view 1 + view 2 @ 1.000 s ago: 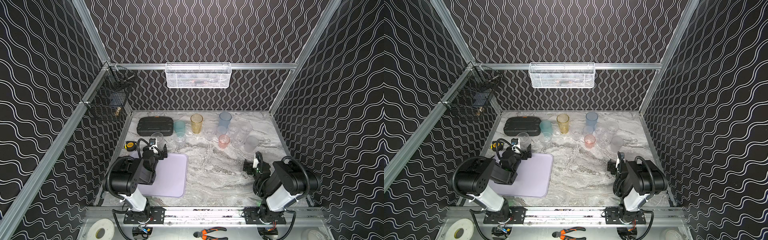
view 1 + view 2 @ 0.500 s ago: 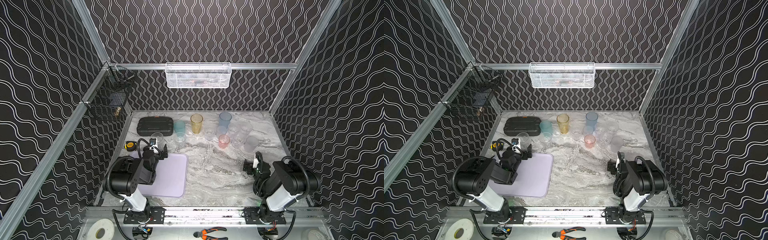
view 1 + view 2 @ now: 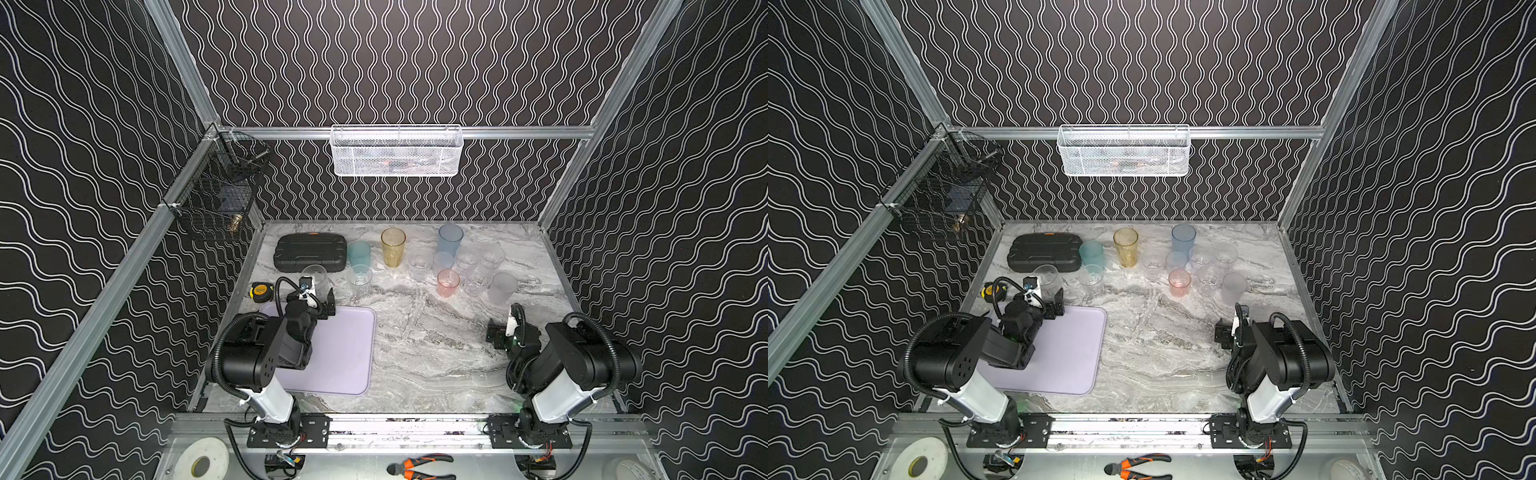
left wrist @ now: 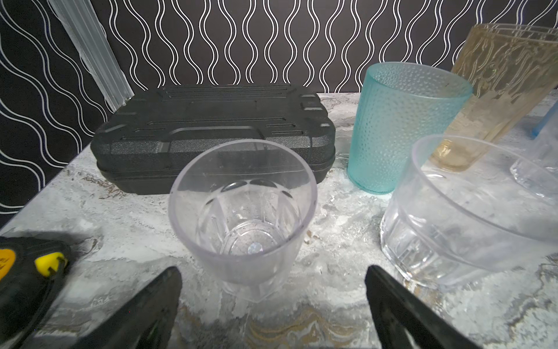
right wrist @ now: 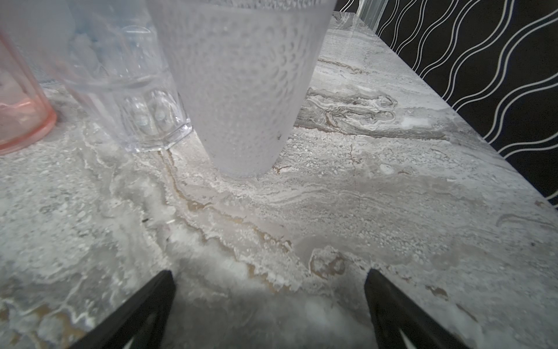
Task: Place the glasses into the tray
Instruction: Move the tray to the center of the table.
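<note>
The pale lilac tray (image 3: 345, 353) (image 3: 1071, 353) lies at the front left with no glass on it. My left gripper (image 3: 318, 301) (image 4: 271, 272) stands open over its far edge, just short of a clear glass (image 3: 314, 276) (image 4: 241, 211). Beside that stand a short clear glass (image 4: 468, 211), a teal one (image 3: 358, 252) and an amber one (image 3: 392, 246). Further right are a blue glass (image 3: 450, 239), several clear ones (image 3: 469, 266), a pink one (image 3: 448, 282) and a frosted white one (image 3: 500, 286) (image 5: 241, 75). My right gripper (image 3: 500, 332) (image 5: 268, 273) is open and empty, a short way before the frosted glass.
A black ribbed case (image 3: 309, 251) lies behind the clear glass, and a yellow tape measure (image 3: 262, 291) sits by the left wall. A white wire basket (image 3: 397, 151) hangs on the back rail, a black wire basket (image 3: 220, 195) on the left. Pliers (image 3: 419, 465) lie outside the front rail.
</note>
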### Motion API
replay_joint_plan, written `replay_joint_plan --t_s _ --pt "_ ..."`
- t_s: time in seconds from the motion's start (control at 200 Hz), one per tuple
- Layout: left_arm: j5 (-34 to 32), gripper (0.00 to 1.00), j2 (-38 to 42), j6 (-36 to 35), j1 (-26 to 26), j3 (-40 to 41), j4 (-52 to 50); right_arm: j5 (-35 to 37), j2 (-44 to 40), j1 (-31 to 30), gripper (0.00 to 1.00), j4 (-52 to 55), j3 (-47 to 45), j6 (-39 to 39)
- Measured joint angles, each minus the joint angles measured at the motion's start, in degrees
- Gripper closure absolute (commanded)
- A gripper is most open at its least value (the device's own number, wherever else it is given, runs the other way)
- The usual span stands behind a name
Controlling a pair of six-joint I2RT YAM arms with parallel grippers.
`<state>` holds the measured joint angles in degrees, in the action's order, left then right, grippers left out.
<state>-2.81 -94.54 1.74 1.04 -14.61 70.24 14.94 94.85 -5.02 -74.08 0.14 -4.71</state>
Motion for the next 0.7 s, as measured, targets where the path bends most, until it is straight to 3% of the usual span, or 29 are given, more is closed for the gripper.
replay_joint_plan --t_s 0.195,0.35,0.48,0.701 --pt "-1.03 0.01 2.78 -0.2 1.49 0.04 -0.81 2.29 -6.27 -2.47 0.01 1.66 0.0 -0.5" --pt "-2.64 0.01 3.63 -0.39 2.69 0.46 -1.07 4.83 -13.25 -3.91 0.01 9.29 1.51 -0.7" --pt "-3.45 0.01 3.78 -0.59 3.1 0.37 -1.18 8.57 -16.5 -5.53 0.01 21.64 8.39 1.07" --pt "-5.7 0.01 5.31 -1.64 4.76 0.52 -2.05 16.79 -13.62 -10.67 0.01 48.57 26.91 7.37"
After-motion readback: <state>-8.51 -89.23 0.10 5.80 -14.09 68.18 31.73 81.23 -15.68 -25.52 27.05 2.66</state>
